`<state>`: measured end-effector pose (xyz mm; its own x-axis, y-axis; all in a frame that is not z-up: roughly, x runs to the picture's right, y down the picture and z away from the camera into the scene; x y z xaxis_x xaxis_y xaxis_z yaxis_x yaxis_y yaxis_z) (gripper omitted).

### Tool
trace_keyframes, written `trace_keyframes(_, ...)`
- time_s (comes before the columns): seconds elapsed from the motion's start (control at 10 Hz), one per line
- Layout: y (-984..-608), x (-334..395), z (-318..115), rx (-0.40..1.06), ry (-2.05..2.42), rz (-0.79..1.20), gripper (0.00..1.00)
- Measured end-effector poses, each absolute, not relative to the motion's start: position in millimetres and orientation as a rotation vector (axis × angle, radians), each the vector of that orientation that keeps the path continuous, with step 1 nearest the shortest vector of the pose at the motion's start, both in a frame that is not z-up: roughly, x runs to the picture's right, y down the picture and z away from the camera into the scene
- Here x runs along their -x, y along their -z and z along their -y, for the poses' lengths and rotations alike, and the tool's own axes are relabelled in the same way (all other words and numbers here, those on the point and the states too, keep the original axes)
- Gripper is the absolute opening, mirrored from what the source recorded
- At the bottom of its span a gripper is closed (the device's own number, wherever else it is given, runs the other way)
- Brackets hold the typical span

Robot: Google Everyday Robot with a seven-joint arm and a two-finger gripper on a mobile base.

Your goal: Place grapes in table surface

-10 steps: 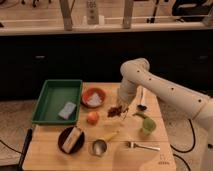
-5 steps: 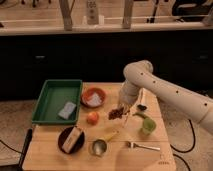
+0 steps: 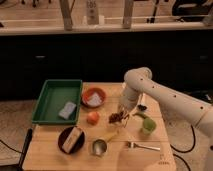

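The grapes (image 3: 116, 118), a small dark reddish-brown bunch, hang from my shut gripper above the light wooden slatted table surface (image 3: 50, 152), just right of the round orange fruit (image 3: 92, 117). My gripper (image 3: 124, 112) hangs from the white arm (image 3: 150, 87) directly above and slightly right of the grapes, very close to them. It holds them.
A green tray (image 3: 50, 95) holding a grey sponge (image 3: 67, 110) is at the left. Around the grapes are a red bowl (image 3: 93, 96), a dark bowl (image 3: 71, 139), a metal cup (image 3: 99, 146), a fork (image 3: 142, 146), a green cup (image 3: 147, 126) and a yellow item (image 3: 112, 135).
The arm's wrist has shifted slightly to the right. The grapes are being lowered in my gripper toward the table, right of the orange fruit.
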<state>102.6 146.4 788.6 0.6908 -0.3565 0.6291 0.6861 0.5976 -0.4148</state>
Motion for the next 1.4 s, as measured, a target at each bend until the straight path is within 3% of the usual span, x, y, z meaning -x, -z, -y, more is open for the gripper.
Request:
trace_keyframes(0.7,-815.2,-104.7,-166.4,0.698,0.591,0.527,0.02)
trace_keyframes(1.2,-831.5,-105.2,-174.1,0.687,0.572,0.541,0.45)
trace_keyframes(1.4,-836.5,-103.0,-170.1,0.685,0.567,0.543,0.70)
